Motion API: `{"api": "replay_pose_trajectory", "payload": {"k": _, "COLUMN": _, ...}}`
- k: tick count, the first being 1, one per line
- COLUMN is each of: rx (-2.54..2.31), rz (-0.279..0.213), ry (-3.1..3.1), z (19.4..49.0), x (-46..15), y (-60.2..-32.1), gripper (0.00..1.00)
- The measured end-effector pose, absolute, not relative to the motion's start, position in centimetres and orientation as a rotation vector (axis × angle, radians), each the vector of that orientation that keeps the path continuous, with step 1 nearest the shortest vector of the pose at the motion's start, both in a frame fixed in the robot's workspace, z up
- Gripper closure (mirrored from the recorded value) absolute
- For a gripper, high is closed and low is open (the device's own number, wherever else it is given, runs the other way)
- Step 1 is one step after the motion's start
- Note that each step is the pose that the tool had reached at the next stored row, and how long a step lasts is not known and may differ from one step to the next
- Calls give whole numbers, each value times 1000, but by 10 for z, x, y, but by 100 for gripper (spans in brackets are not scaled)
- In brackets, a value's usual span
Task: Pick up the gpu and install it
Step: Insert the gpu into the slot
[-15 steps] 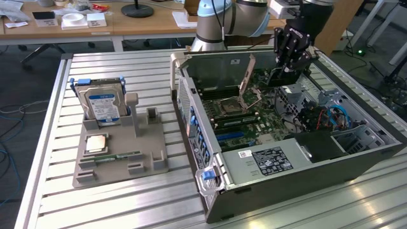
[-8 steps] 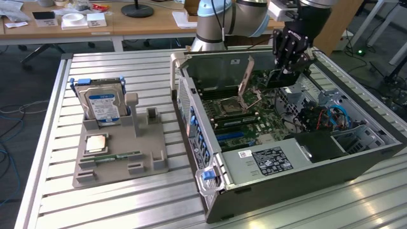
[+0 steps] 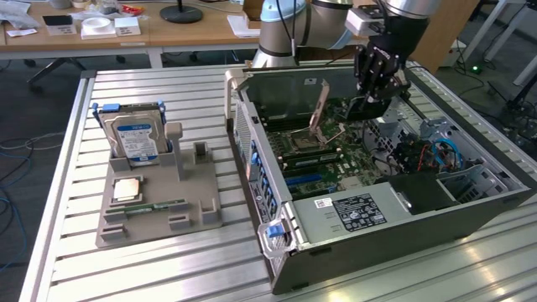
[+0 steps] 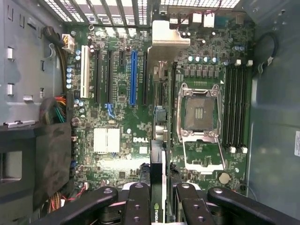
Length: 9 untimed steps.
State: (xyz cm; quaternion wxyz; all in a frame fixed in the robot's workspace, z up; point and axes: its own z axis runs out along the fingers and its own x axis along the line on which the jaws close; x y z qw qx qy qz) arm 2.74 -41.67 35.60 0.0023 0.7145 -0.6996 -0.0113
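Edgewise, the gpu (image 4: pixel 158 180) sits clamped between the fingers (image 4: pixel 138 202), over the motherboard (image 4: pixel 117 108).

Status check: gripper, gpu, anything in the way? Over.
Gripper shut on gpu. Held edge-on over motherboard, not seated. Blue slot bare, nothing blocking.

Exterior view high and oblique — wrist view close overhead; both share the motherboard (image 3: pixel 336 157) (image 4: pixel 122 117).

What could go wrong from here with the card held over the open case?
The gpu in the end effector lines up beside the blue slot, not over it, so it may come down on board parts. The open CPU socket lies close; a slip could damage its bare contacts.
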Motion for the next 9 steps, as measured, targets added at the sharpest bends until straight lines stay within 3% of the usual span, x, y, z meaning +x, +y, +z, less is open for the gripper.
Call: {"api": "replay_pose_trajectory", "payload": {"k": 9, "rx": 2242, "rz": -34, "ry": -2195, "z": 354, "x": 18, "y": -417, "gripper": 74}}
